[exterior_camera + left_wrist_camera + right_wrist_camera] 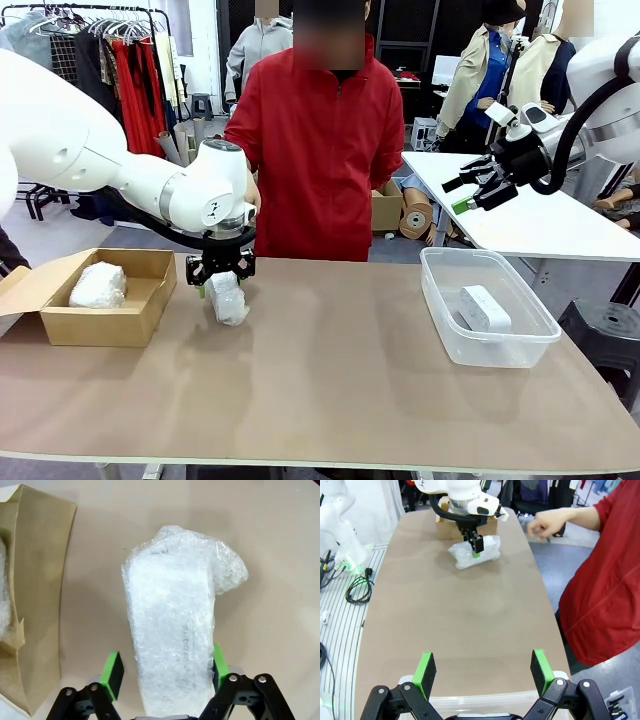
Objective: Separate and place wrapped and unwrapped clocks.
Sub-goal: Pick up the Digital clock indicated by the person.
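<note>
Wrapped clock [172,625], a white bundle in bubble wrap, lies on the brown table [330,380] just right of the cardboard box [125,315]. The left gripper [220,278] stands over it from above, and its fingers straddle the near end of the bundle. In the left wrist view the right green pad [218,662] touches the wrap, but the left pad [113,672] is a little apart from it, so the jaws are still wide and not closed on the bundle.

Inside the cardboard box another wrapped clock [98,285] already lies. Far right of the box, the clear plastic tub [440,300] holds the bare white clock [484,308]. The right gripper [480,190] hangs high above that tub with its jaws wide and nothing between them.

I judge that the step in hand is the grasp of the last wrapped bundle. The next move calls for a firm closing on the soft wrap, then a lift and a short carry left into the box.

The front view shows both containers and what is in them. The left wrist view alone shows the gap at the left pad. The right wrist view shows the person's hand [547,525] raised beside the table, away from the bundle.
</note>
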Controlling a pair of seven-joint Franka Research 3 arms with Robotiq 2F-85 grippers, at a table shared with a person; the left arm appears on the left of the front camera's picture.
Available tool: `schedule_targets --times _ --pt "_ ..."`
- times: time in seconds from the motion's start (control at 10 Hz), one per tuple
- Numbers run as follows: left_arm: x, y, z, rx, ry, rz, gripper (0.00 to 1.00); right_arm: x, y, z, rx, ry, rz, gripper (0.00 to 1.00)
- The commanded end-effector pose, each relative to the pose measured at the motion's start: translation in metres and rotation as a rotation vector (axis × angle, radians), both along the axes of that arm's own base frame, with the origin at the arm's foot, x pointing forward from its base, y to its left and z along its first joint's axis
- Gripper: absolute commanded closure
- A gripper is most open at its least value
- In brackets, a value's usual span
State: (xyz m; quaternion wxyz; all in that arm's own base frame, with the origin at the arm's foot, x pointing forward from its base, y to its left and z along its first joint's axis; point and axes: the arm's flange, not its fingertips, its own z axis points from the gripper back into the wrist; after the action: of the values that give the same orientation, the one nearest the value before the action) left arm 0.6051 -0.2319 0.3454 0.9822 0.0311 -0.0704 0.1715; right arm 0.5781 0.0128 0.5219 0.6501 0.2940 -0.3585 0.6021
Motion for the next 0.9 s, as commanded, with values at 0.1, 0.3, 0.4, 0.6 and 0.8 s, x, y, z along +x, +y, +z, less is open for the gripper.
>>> schedule_targets --times 0.1,0.3,0.4,0.6,0.8 --pt "0.002 0.004 0.003 -0.004 0.006 -0.012 0.80 -0.001 0.000 0.002 0.002 -0.015 0.002 0.00" --pt "0.002 0.000 0.011 -0.007 0.005 -0.030 1.00 -0.001 0.000 0.002 0.002 -0.015 0.002 0.00" --pt "-0.004 -0.006 0.022 -0.012 0.013 -0.048 1.00 -0.001 0.000 0.002 0.002 -0.015 0.002 0.00" --pt "-0.018 -0.028 0.068 -0.031 -0.007 -0.191 1.00 -0.001 0.000 0.002 0.002 -0.015 0.002 0.00" --pt "-0.030 -0.035 0.119 -0.026 -0.025 -0.281 1.00 -0.001 0.000 0.002 0.002 -0.015 0.002 0.00"
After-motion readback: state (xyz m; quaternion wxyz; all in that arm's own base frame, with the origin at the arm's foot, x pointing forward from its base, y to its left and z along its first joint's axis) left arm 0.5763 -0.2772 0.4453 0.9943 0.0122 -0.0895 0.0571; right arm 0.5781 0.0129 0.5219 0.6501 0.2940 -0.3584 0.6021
